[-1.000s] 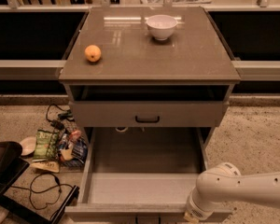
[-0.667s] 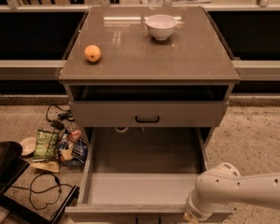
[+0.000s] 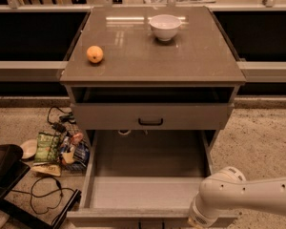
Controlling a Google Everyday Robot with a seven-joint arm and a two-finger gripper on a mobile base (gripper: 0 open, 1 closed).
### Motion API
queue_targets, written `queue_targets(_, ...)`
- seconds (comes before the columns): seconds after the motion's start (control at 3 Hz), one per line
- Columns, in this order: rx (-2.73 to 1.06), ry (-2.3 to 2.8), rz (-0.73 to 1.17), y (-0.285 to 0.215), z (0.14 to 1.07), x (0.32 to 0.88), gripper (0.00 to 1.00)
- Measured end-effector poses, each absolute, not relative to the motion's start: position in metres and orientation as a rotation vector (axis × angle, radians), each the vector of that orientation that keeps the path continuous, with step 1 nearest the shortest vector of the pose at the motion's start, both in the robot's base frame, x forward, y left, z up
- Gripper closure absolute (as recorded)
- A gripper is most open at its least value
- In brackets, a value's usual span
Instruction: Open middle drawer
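The middle drawer (image 3: 148, 190) stands pulled far out of the grey cabinet (image 3: 152, 56), and its plain grey inside is bare. Its front edge runs along the bottom of the camera view. My white arm (image 3: 243, 197) comes in from the right, and its wrist ends over the drawer's front right corner. The gripper itself lies below the picture's bottom edge, out of view. Above the open drawer sits the narrower top drawer (image 3: 150, 116) with a small black loop handle (image 3: 150, 122). It is nearly closed.
An orange (image 3: 95, 54) and a white bowl (image 3: 165, 26) rest on the cabinet top. Snack bags (image 3: 57, 149), a black cable (image 3: 45, 194) and a dark object (image 3: 5, 171) lie on the floor to the left. Speckled floor stretches to the right.
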State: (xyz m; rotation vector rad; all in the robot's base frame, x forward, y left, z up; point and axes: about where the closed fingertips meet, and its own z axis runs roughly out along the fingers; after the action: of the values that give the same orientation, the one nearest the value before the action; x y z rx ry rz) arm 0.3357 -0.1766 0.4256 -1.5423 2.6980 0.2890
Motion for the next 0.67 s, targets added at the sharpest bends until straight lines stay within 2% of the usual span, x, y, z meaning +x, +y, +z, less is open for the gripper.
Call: queue_targets(0.67, -1.542, 2.698, 0.289, -0.1762, 0.4256, 0.3366, 1.00)
